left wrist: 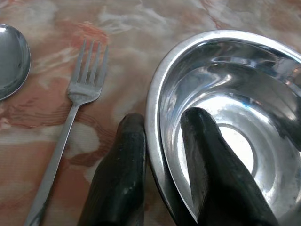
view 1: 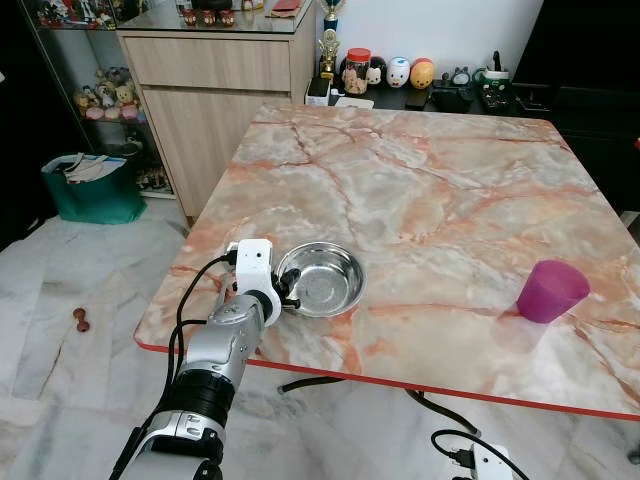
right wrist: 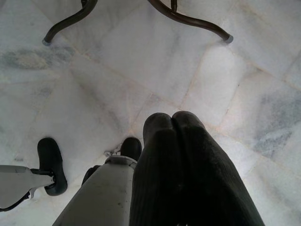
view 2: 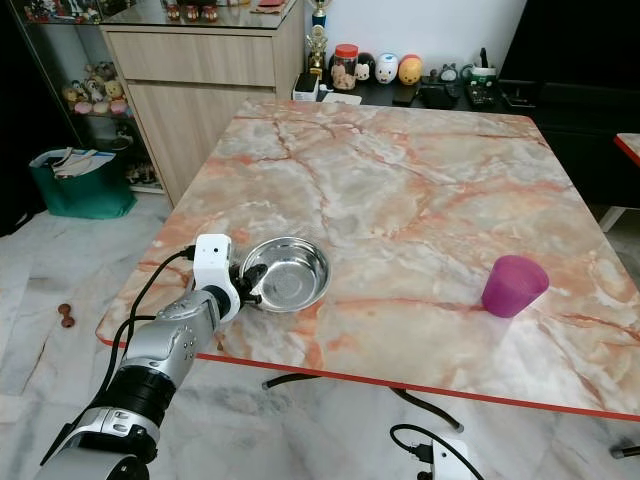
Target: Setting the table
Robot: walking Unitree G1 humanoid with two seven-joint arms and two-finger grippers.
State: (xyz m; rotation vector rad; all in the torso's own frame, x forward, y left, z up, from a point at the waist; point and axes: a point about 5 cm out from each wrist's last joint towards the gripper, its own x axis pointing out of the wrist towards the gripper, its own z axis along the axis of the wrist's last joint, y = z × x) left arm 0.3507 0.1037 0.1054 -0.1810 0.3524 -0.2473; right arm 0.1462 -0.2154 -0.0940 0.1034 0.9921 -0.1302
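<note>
Table point(view 1: 430, 190): pink-veined marble top with a red edge, standing on a pale marble floor point(right wrist: 141, 84). Steel bowl point(view 1: 320, 280): upright, near the table's front edge on my left side; my left claw point(left wrist: 162, 141) straddles its near rim, one finger inside the bowl and one outside against the wall, not closed down onto the metal. Fork point(left wrist: 70, 127): flat on the table just beside the bowl, tines pointing away from my wrist; apart from my fingers. Spoon point(left wrist: 11, 59): bowl end only seen, lying beyond the fork, well apart from the steel bowl. Purple cup point(view 1: 551, 291): on the table's right side, upright, near the front edge, well apart from the bowl. Right claw point(right wrist: 171, 120): hanging below table height over the floor, fingers pressed together with nothing between them. Wooden cabinet point(view 1: 215, 90): behind the table's far left corner; green bag point(view 1: 92, 186) on the floor beside it.
</note>
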